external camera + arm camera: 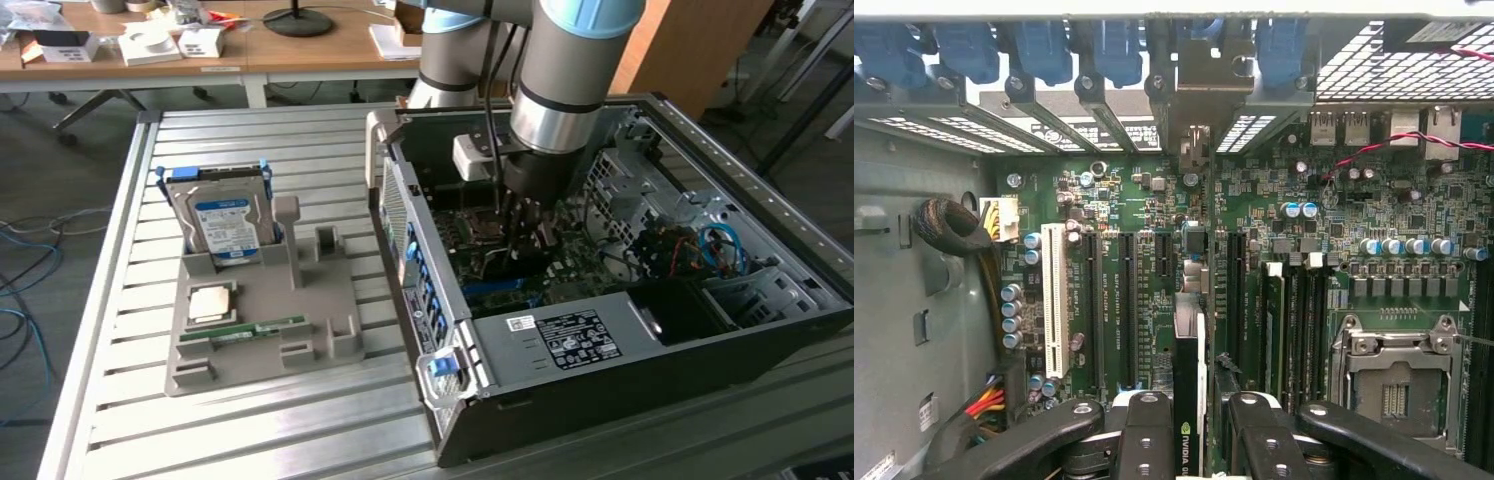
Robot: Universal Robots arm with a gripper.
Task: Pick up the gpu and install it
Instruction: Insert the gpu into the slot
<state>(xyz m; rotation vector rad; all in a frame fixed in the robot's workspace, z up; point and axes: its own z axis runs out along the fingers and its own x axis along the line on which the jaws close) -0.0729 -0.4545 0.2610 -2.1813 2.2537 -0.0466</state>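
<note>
Gripper [1189, 425] is down inside the open PC case [534, 390], fingers [1150, 432] pinching the gpu [1189, 345], which sits edge-on over the motherboard [1114, 200]. In the exterior view the parts tray [314, 300] lies at 9 o'clock from the case. Judgement: keep the card upright and squared to the rear slot covers [1044, 100], then press straight and evenly. Any tilt risks missing the slot.

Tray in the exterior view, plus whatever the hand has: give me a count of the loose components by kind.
Hard drive: 1, upright in the tray
Memory stick: 1, lying in the tray
Square chip: 1, lying in the tray
gpu: 1, gripped in the hand
Total: 4
</note>
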